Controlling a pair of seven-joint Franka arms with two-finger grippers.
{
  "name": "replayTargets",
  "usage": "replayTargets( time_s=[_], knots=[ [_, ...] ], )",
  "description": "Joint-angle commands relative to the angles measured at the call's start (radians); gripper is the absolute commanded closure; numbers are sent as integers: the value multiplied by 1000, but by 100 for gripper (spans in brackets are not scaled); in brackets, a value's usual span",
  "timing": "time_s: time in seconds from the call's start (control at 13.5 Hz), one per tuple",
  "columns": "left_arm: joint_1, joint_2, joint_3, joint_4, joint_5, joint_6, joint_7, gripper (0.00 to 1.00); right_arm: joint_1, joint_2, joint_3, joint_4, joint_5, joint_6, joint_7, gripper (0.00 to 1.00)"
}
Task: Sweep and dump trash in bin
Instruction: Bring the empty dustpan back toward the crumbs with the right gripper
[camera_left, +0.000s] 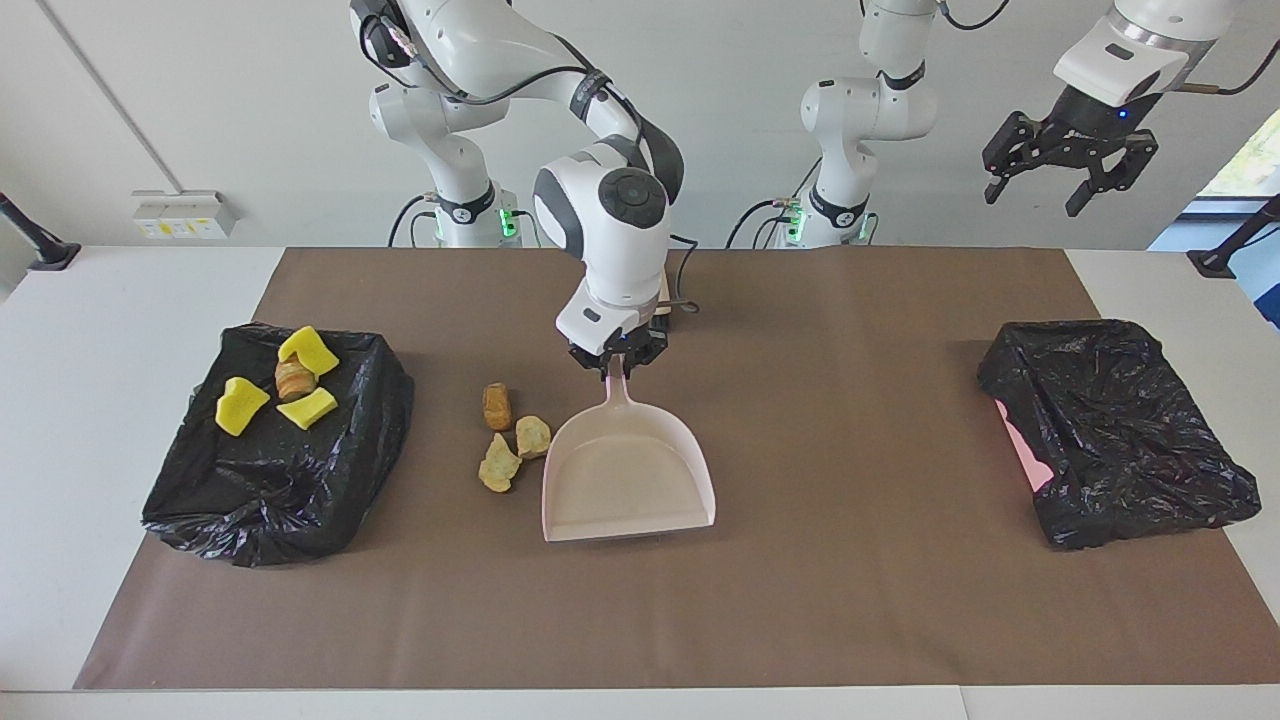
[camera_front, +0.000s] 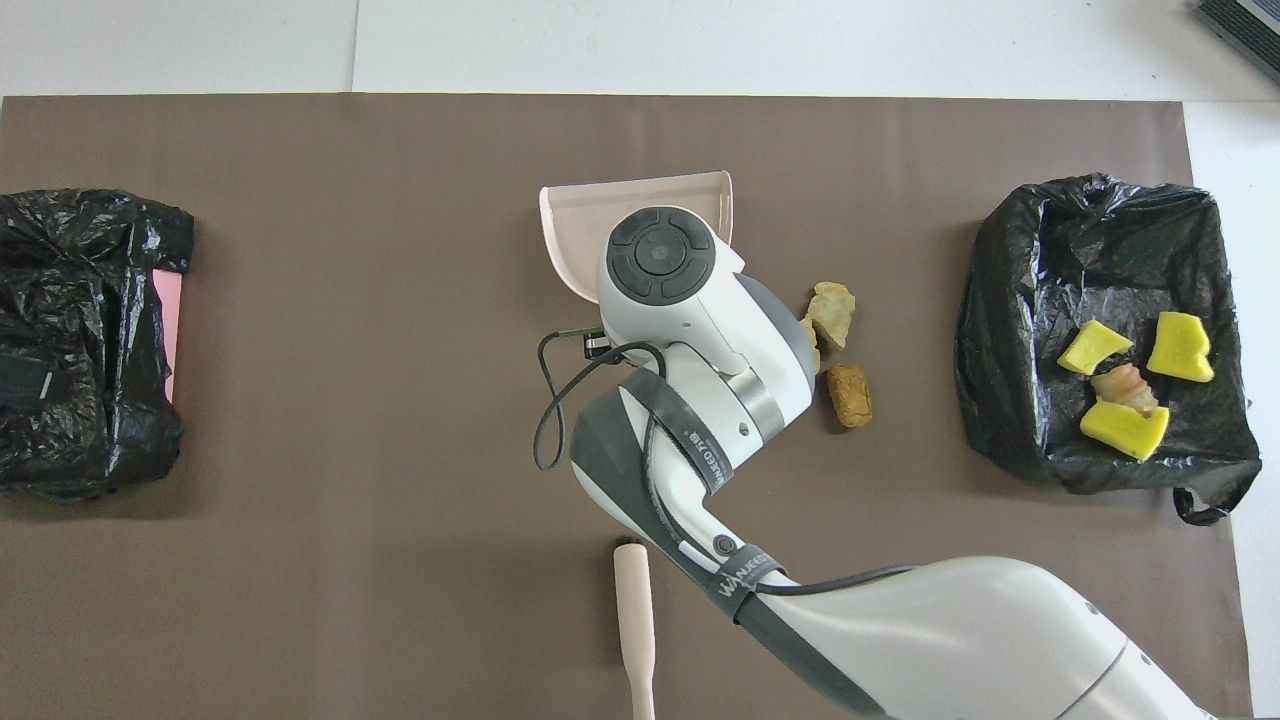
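My right gripper (camera_left: 617, 367) is shut on the handle of the pale pink dustpan (camera_left: 627, 472), which sits low over the middle of the brown mat, empty, its mouth pointing away from the robots. Three tan bready pieces of trash (camera_left: 497, 405) (camera_left: 532, 436) (camera_left: 498, 466) lie on the mat beside the pan, toward the right arm's end. Three yellow chunks (camera_left: 307, 349) and one bready piece (camera_left: 292, 378) rest in the black-bagged bin (camera_left: 280, 480) at that end. In the overhead view the wrist covers the gripper; the dustpan rim (camera_front: 640, 193) shows. My left gripper (camera_left: 1032, 198) waits open, high up.
A second black-bagged bin (camera_left: 1110, 430) with a pink patch stands at the left arm's end of the mat. The beige-handled brush (camera_front: 635, 620) lies on the mat close to the robots, near the middle, partly covered by the right arm.
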Motion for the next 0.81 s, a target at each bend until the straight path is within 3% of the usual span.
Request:
replayTargets(
  time_s=[0.0,0.37,0.52,0.59,0.66,0.74],
  knots=[
    [11,-2,-6,10,-4,-21,13,0,3,36,-2,30,64,52,27,100],
    [13,-9,-5,8,-4,-40,10,0,21,39,0,-47,89,166,55,97],
    [11,-9,-5,8,-4,-43,9,0,24,33,0,-83,89,178,55,76],
    [11,-9,-5,7,-4,-43,10,0,26,29,0,-82,87,161,56,48],
    [11,-10,-6,2,-4,-43,12,0,28,13,0,-88,87,150,55,0],
    [10,-10,-6,2,-4,-43,4,0,21,-20,0,-99,87,111,48,0]
  ],
)
